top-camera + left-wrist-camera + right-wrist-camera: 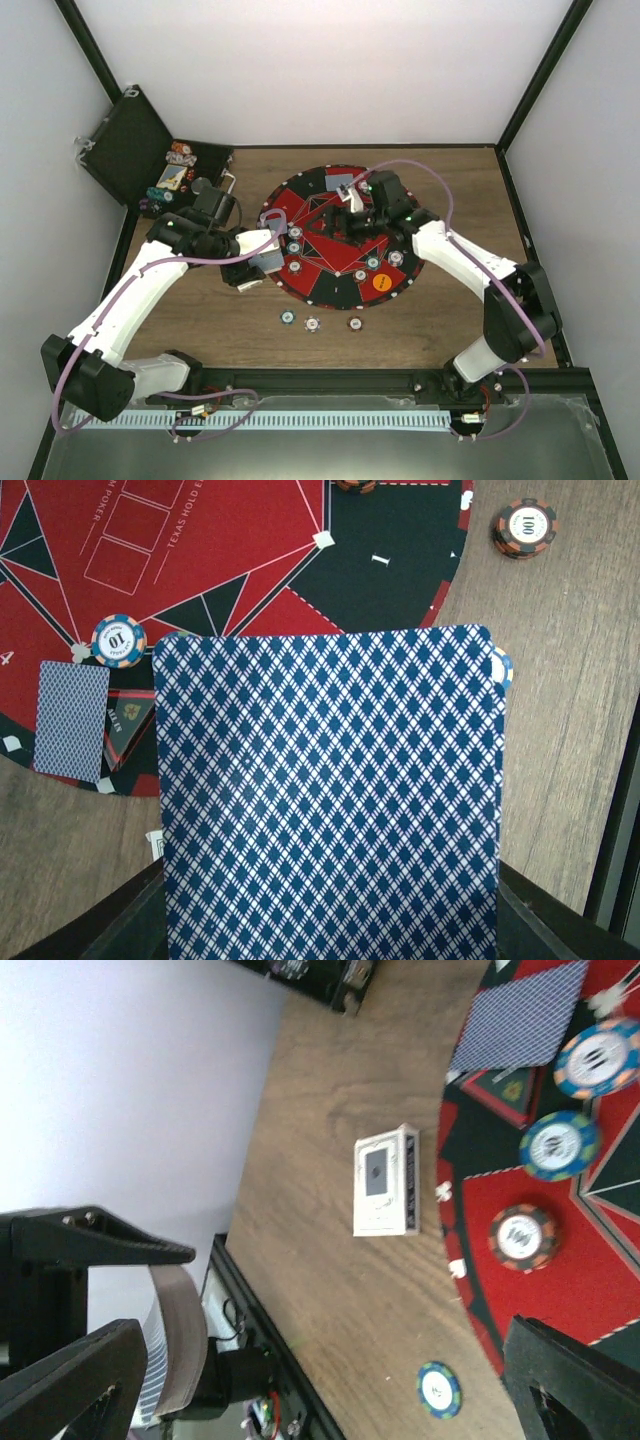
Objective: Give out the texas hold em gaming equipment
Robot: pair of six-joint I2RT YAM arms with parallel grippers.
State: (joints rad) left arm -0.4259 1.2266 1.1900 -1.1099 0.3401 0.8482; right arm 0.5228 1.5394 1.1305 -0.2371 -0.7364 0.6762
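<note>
My left gripper (268, 254) is shut on a blue-backed deck of playing cards (330, 800) and holds it above the left edge of the round mat (330, 250); the deck hides the jaws in the left wrist view. A card (70, 720) lies face down on the mat beside a "10" chip (118, 640). My right gripper (352, 207) hovers over the middle of the mat with its jaws wide apart (330, 1332). The deck in my left gripper shows beyond its left finger in the right wrist view. Striped chips (295, 249) and an orange button (381, 282) lie on the mat.
Three chips (313, 324) lie on the wood in front of the mat. A white card box (385, 1180) lies on the table left of the mat. The open black case (140, 150) holding chips stands at the back left. Black frame posts border the table.
</note>
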